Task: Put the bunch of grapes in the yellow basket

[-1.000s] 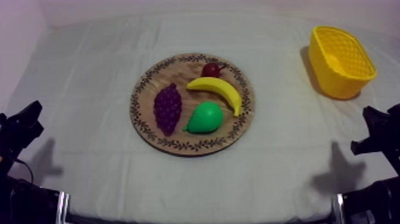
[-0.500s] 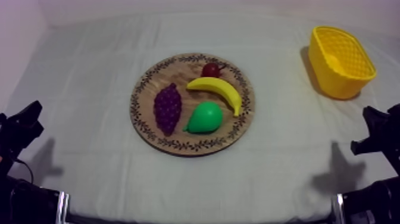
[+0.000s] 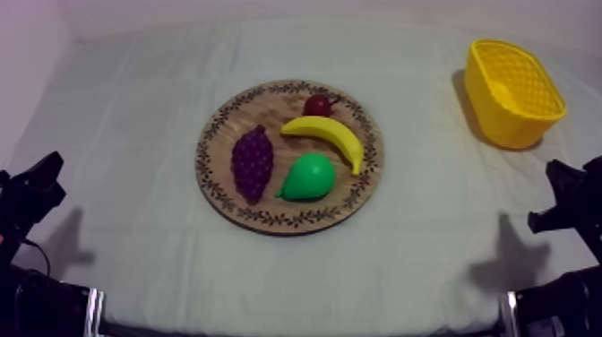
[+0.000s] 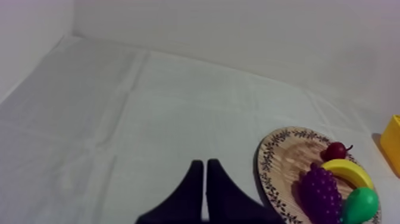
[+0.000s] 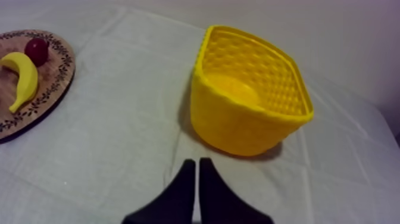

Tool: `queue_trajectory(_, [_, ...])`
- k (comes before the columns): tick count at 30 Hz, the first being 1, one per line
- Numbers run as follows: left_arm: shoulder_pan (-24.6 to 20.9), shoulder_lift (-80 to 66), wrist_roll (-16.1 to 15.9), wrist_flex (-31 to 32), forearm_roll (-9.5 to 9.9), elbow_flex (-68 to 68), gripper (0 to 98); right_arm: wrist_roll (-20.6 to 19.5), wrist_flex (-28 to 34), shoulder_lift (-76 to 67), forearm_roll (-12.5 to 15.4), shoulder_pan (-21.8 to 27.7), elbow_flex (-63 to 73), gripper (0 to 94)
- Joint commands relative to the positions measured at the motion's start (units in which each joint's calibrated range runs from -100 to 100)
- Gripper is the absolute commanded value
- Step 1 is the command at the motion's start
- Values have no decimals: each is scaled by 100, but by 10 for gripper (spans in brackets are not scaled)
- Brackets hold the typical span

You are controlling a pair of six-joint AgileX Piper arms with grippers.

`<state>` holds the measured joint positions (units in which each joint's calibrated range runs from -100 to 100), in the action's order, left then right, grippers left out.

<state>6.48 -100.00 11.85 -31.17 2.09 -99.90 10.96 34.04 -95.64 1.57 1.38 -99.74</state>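
Four toy fruits lie on one round wooden board (image 3: 211,148): one bunch of grapes (image 3: 253,163) just beside one pear (image 3: 307,177), one banana (image 3: 327,136), and one small red fruit (image 3: 316,106) at the board's far rim. One yellow basket (image 3: 502,121) stands well apart from the board on the surface (image 3: 134,108). Left claw (image 4: 205,190) and right claw (image 5: 197,190) are each pinched into a narrow wedge, gripping nothing.

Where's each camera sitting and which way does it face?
Top view: overhead, slanting down on wooden board and yellow basket; left arm and right arm at lower corners.
Left wrist view: on left arm, facing across the cloth past the board; left gripper, jaws shut.
Right wrist view: on right arm, facing the basket; right gripper, jaws shut.
Shared: both wrist views catch the board, banana, small red fruit.
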Motion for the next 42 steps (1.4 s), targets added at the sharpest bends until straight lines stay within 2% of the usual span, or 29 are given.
queue_trajectory(1, [0,0,-1,5,4,2,1,0,0,-3,-3,-1,-4,4])
queue_trajectory(14, [0,0,-1,5,4,2,1,-5,0,-3,-6,-1,-4,4])
queue_trajectory(24, [0,0,-2,5,4,2,1,188,-94,136,0,-114,47,3])
queue_trajectory(27, [0,0,-1,5,4,2,1,150,-209,514,-100,-367,293,3])
queue_trajectory(32, [0,0,-1,5,4,2,1,-213,-236,1521,-529,-1025,1155,3])
queue_trajectory(38, [0,0,-1,5,4,2,1,-596,168,3013,-913,-1800,2806,3])
queue_trajectory(42, [0,0,-1,5,4,2,1,-797,483,3974,-1039,-2187,4000,3])
